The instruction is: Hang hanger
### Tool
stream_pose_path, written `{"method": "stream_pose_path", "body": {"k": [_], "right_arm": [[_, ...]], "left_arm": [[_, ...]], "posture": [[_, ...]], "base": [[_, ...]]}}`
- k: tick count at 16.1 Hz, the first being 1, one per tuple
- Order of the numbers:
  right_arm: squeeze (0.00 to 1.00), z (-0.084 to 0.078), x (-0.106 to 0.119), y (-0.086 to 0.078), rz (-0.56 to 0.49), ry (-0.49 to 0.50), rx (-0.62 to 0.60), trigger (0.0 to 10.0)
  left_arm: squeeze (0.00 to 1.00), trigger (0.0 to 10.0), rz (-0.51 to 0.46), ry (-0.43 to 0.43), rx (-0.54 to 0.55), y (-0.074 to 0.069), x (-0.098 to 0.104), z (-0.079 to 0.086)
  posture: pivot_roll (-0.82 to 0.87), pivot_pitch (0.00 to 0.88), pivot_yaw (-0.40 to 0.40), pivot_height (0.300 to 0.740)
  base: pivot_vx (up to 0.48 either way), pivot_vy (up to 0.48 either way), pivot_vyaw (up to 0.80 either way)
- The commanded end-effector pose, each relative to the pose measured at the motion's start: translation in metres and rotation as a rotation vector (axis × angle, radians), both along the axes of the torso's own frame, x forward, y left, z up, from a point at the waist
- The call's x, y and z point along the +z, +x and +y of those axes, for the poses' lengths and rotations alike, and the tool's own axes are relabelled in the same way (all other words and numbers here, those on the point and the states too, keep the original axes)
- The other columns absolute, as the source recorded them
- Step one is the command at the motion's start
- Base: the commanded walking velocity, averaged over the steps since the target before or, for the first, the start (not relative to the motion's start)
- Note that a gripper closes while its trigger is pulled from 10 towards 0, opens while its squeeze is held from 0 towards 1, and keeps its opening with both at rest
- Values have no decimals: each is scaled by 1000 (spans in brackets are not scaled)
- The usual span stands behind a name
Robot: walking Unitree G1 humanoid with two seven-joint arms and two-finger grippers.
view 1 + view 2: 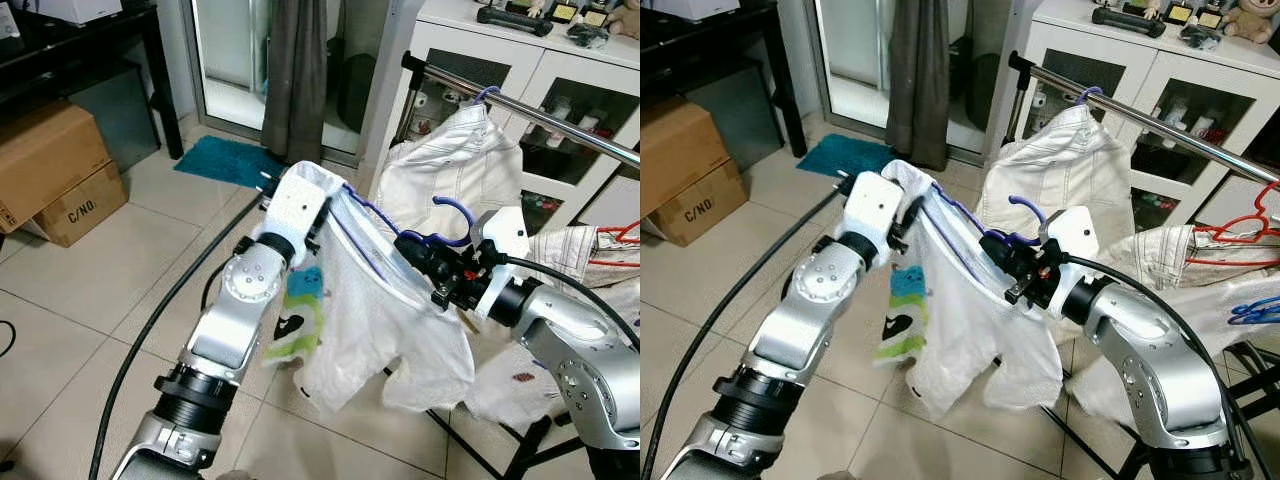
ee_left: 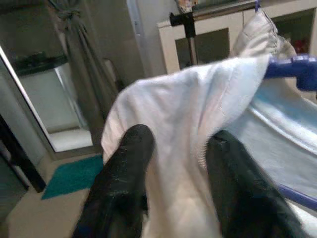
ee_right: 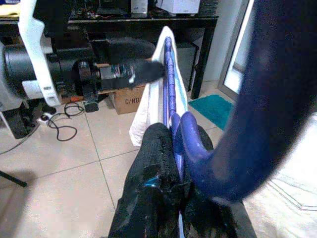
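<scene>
A blue hanger (image 1: 448, 212) carries a white garment (image 1: 370, 320) with a green and blue print, held in the air between my two arms. My right gripper (image 1: 418, 250) is shut on the hanger's neck just under the hook, and its black fingers (image 3: 156, 163) clamp the blue plastic. My left gripper (image 2: 173, 163) is open around the garment's edge at the hanger's far end, with white cloth bunched between its fingers (image 2: 124, 173). The metal rail (image 1: 560, 125) runs above and behind my right gripper. A white shirt (image 1: 460, 160) hangs on the rail from another blue hanger.
A red hanger (image 1: 1230, 235) and a blue hanger (image 1: 1255, 310) lie with clothes at the right. A white cabinet (image 1: 520, 50) stands behind the rail. Cardboard boxes (image 1: 50, 170), a teal mat (image 1: 225, 160) and a black cable (image 1: 170, 310) are on the tiled floor at left.
</scene>
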State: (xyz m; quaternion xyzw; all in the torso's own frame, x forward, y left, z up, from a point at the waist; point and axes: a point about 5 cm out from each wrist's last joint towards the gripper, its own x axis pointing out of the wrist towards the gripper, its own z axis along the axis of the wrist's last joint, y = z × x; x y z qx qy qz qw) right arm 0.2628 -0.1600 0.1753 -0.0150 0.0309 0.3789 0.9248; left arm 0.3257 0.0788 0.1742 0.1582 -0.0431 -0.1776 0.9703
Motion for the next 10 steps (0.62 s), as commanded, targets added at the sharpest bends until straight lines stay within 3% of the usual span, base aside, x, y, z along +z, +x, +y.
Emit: {"method": "stream_pose_path", "body": {"k": [1,10], "right_arm": [[0,-3,9,0,-48,7,-3,10000],[0,-5,10,1,-49,7,-7,10000]], "left_arm": [[0,0,-31,1,11,3,6,-1],[0,0,14,-7,-7,9,1,4]], "posture": [[16,0,-86,740],[12,0,-79,740]], "base": [[0,0,0],[0,0,0]]}}
